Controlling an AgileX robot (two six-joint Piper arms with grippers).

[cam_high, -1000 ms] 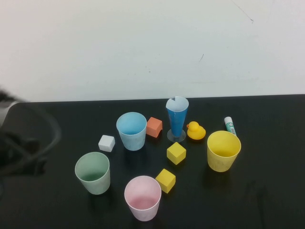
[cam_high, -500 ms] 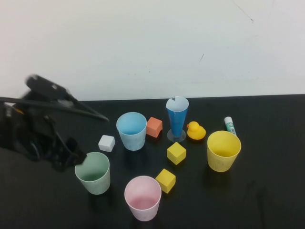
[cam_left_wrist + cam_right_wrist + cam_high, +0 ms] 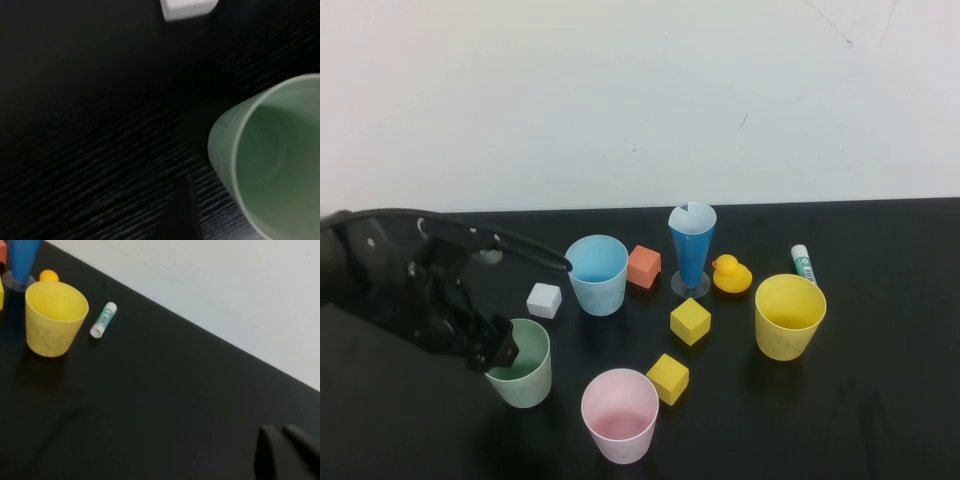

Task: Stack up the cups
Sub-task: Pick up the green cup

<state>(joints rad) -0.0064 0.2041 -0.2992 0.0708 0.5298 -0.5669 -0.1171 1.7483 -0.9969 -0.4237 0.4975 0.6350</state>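
Left gripper (image 3: 486, 346) hangs over the green cup (image 3: 523, 367), fingers spread wide; right gripper (image 3: 286, 452), fingers closed, sits apart from the yellow cup (image 3: 51, 317)

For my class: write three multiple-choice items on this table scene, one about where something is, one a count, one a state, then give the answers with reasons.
1. Which cup is nearest the left gripper?
A. yellow cup
B. green cup
C. pink cup

2. How many yellow cubes lie on the table?
A. one
B. two
C. four

3. How do the cups stand?
A. all nested
B. two nested
C. all apart, upright

Answers:
1 B: the open left gripper is at the rim of the green cup.
2 B: one yellow cube and another.
3 C: the blue cup, pink cup, yellow cup and the green stand singly; the right gripper, shut, is parked away.
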